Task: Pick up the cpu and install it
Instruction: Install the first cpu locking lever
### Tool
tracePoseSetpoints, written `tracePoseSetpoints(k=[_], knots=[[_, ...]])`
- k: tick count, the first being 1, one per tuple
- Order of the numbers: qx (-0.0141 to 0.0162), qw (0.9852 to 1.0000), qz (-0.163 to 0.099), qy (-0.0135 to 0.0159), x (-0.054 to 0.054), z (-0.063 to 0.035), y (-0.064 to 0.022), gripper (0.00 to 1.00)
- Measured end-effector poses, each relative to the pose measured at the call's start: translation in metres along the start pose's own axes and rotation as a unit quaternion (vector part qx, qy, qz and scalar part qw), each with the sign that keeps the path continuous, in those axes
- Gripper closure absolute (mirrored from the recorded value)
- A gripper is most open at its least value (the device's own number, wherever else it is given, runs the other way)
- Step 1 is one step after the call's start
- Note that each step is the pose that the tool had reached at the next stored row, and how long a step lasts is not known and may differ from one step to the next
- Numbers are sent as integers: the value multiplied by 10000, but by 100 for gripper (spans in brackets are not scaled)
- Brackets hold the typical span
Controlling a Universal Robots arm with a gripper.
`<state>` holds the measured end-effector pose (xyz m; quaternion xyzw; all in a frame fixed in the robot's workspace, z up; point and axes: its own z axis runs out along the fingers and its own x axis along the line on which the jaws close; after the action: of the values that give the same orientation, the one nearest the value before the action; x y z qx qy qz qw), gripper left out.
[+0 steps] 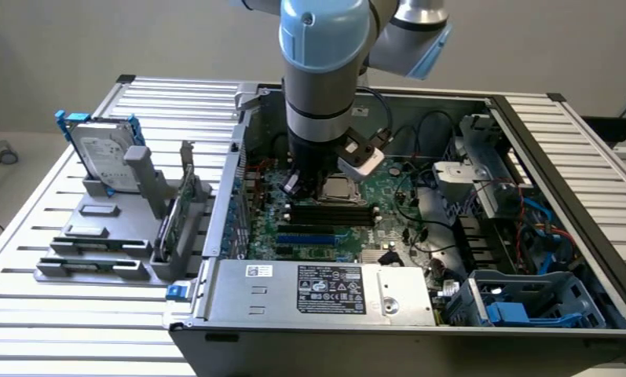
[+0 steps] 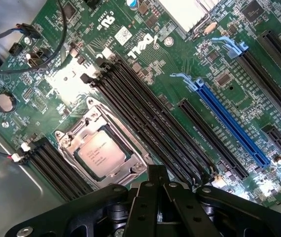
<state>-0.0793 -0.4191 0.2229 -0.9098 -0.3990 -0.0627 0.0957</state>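
The robot arm reaches into an open computer case on a slatted desk [image 1: 61, 314], its gripper [image 2: 156, 185] poised just above the green board [image 2: 229, 59] — jaws together and holding nothing. The cpu [image 2: 101, 152] already lies flat in its metal-framed socket [image 2: 135, 170], beside the black memory slots [image 2: 145, 113], silvery top showing. A good finish here, by the look of it, depends on the chip sitting square and level in the frame — no forcing, no sideways nudge against the nearby slots.
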Motion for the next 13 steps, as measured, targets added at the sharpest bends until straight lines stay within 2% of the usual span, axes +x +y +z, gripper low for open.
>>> tracePoseSetpoints(k=[5,13], knots=[[19,10000,22,-19,10,25,-15,89],[22,10000,23,-21,34,84,-54,89]])
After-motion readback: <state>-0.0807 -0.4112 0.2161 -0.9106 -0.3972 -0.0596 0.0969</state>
